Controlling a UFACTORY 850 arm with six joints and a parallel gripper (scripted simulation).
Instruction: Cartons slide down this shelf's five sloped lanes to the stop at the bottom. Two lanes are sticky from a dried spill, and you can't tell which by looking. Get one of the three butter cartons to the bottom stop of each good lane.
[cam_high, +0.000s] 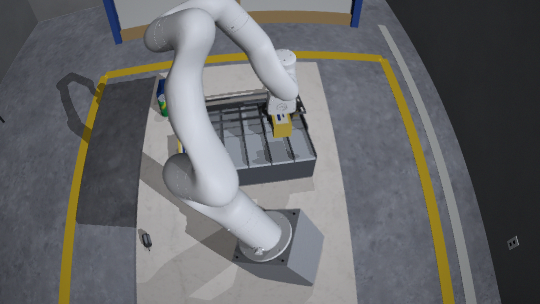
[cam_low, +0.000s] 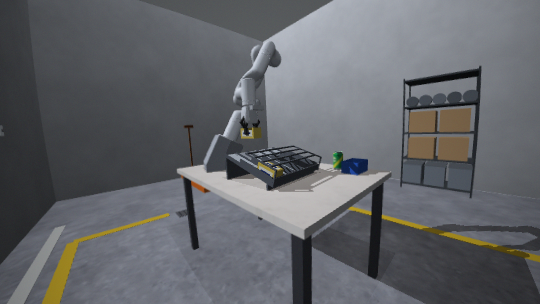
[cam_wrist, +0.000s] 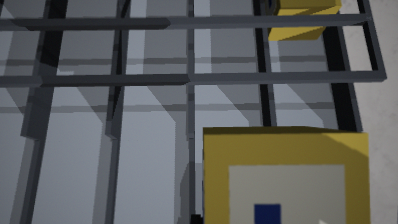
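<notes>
My gripper (cam_high: 281, 118) (cam_low: 249, 127) is shut on a yellow butter carton (cam_high: 282, 127) (cam_low: 250, 133) (cam_wrist: 285, 175) with a white and blue label. It holds the carton in the air above the right part of the grey sloped shelf (cam_high: 270, 173) (cam_low: 240, 170) (cam_wrist: 225, 78). A second yellow carton (cam_low: 273, 170) (cam_wrist: 303, 22) lies in the outermost lane at the shelf's low end. In the top view the gripper hides it. A yellow sliver (cam_high: 179, 146) shows beside the arm left of the shelf; the arm hides the rest of it.
The shelf stands on a white table (cam_high: 325, 210) (cam_low: 300, 210). A green can (cam_high: 163, 105) (cam_low: 338, 160) and a blue box (cam_low: 355, 166) stand on the table beyond the shelf's far side. The arm's grey pedestal (cam_high: 302, 250) is at the shelf's high end.
</notes>
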